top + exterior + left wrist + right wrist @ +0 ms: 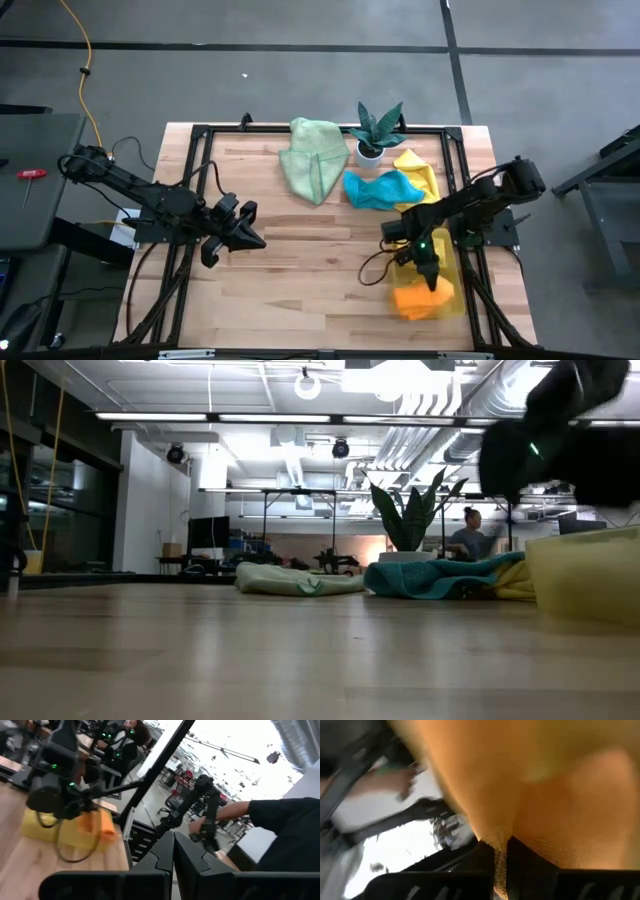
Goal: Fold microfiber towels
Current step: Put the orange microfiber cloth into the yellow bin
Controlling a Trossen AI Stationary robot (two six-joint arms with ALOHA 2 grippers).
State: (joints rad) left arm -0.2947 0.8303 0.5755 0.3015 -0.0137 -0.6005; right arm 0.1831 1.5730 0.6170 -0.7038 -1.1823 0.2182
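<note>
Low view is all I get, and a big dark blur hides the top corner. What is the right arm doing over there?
Observer: The right gripper is shut on the orange towel, pinching a fold of it over the yellow tray.
Operator: Where's the other arm? I can't see it!
Observer: The left gripper is shut and holds nothing, over bare wood at the left of the table.
Operator: Any yellow towel?
Observer: Yes, the yellow towel lies behind the teal towel, beside the plant.
</note>
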